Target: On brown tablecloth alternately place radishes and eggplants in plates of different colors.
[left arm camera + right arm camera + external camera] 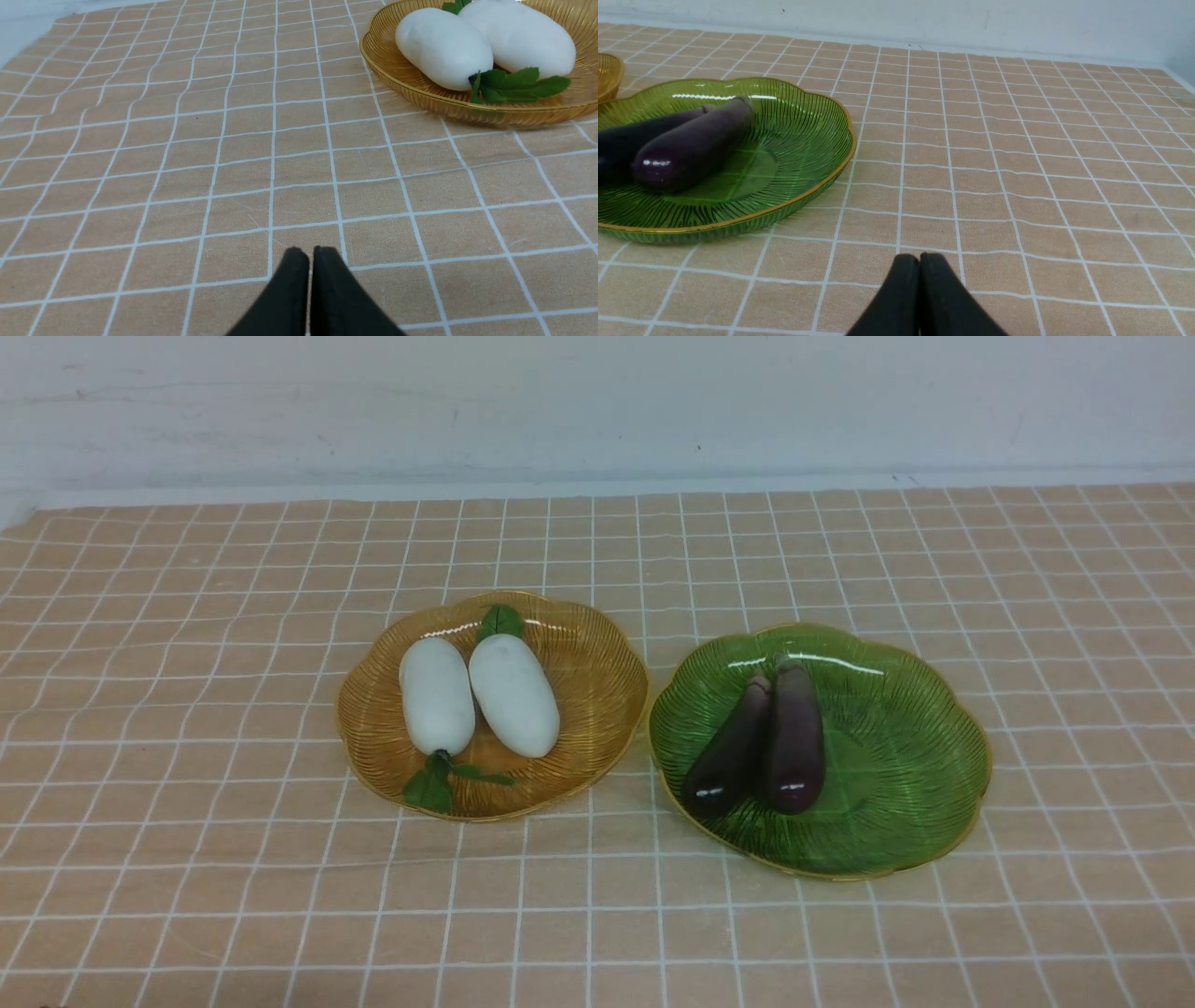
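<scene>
Two white radishes [436,696] [514,694] lie side by side in the amber plate [597,681] at centre left of the brown tablecloth [187,859]. Two dark purple eggplants [729,752] [794,737] lie together in the green plate [915,756] to its right. Neither arm shows in the front view. My left gripper [311,254] is shut and empty over bare cloth, well short of the amber plate [420,88] and its radishes [444,46]. My right gripper [919,260] is shut and empty too, over cloth beside the green plate [808,140] holding the eggplants [696,144].
A pale wall [597,401] rises behind the table's far edge. The cloth is slightly wrinkled at the left. Grid cloth stretches in front of both plates and out to either side.
</scene>
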